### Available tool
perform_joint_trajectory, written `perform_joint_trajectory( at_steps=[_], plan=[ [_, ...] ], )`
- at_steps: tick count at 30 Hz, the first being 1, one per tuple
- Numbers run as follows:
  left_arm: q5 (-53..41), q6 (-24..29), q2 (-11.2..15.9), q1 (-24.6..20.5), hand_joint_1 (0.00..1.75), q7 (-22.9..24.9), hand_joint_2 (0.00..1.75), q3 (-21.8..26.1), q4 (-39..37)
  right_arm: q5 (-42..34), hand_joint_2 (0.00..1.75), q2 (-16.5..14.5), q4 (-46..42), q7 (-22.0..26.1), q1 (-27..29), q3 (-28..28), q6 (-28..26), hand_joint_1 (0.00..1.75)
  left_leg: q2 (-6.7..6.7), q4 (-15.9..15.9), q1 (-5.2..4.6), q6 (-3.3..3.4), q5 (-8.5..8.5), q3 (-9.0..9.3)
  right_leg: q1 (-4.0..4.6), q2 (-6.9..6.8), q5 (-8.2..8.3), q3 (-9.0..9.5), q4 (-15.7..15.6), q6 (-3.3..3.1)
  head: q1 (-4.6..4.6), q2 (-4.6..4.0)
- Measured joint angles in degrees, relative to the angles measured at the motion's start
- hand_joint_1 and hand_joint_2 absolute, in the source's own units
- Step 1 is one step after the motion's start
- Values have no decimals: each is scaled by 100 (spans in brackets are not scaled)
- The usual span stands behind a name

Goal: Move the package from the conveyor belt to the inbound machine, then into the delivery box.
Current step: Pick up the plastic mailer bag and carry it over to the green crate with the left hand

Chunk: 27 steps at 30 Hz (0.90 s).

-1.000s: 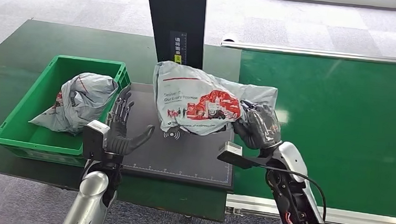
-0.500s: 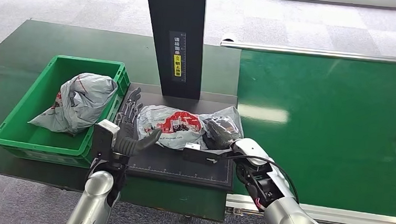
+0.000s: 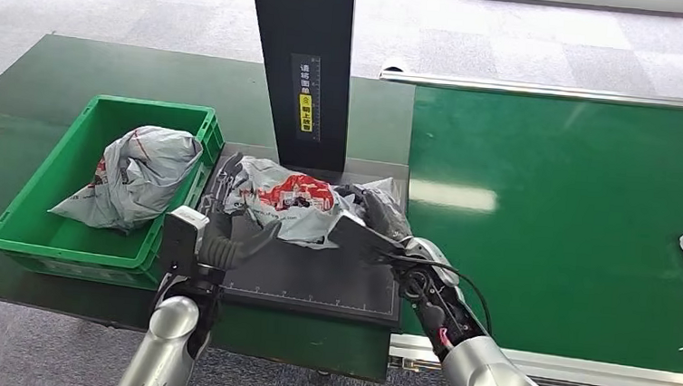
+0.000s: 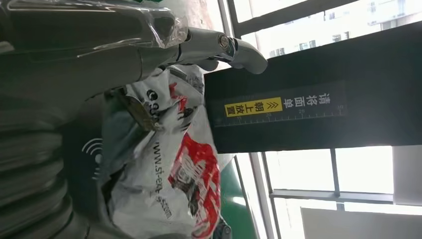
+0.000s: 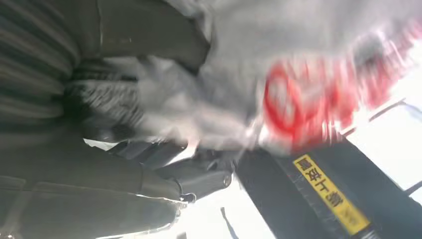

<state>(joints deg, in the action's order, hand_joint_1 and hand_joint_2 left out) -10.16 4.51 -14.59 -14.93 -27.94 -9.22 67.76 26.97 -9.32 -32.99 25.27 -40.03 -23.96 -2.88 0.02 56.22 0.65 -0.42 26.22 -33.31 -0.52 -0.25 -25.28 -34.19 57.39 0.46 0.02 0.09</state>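
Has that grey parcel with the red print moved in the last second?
Yes. The grey parcel was held up in front of the black post; it now lies low on the dark scanner plate at the post's foot, nearer the green bin.

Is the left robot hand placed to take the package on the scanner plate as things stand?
Probably yes. The left robot hand sits open right beside the package on the plate, nothing between them. The right robot hand is open at its other end.
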Motion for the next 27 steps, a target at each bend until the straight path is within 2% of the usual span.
perform_joint_trajectory(
  at_steps=[2,4,6,8,22,25,26,27],
  plan=[
    [20,6,-14,-38,0,7,175,-52,-38,-969,175,-82,23,28,81,439,844,0,0,0,0,0,0,-1,0,0,0,0,0,0,1,0],
    [49,3,-19,-90,0,0,175,-99,-104,-1689,175,-121,114,-211,106,803,1576,0,1,0,-1,0,0,-2,-1,0,0,0,0,0,2,0],
    [81,-14,-19,-157,0,-22,175,-134,-196,-2210,175,-140,253,-563,102,1106,2184,0,1,0,-2,0,0,-1,-2,1,0,1,0,1,2,0],
    [103,-32,-19,-226,0,-44,175,-160,-295,-2401,175,-145,380,-787,95,1269,2546,0,0,1,-2,0,0,-1,-2,1,1,2,0,1,2,0],
    [119,-44,-19,-397,0,-77,175,-198,-597,-2391,175,-166,691,-935,-24,1420,2711,0,1,1,-2,0,0,1,-1,1,1,4,0,1,1,0],
    [140,-15,-18,-398,0,-86,175,-195,-603,-2565,44,-172,710,-977,-39,1418,2899,0,0,1,-2,0,0,1,-1,1,1,4,0,1,1,0],
    [145,3,-17,-397,0,-92,175,-192,-604,-2681,44,-173,713,-978,-39,1418,3003,0,0,1,-2,0,0,1,-1,1,1,4,0,1,1,0],
    [146,25,-15,-397,0,-100,175,-187,-605,-2823,87,-174,715,-976,-39,1419,3115,0,0,1,-1,0,0,1,-1,1,1,4,0,1,1,0]
  ],
)
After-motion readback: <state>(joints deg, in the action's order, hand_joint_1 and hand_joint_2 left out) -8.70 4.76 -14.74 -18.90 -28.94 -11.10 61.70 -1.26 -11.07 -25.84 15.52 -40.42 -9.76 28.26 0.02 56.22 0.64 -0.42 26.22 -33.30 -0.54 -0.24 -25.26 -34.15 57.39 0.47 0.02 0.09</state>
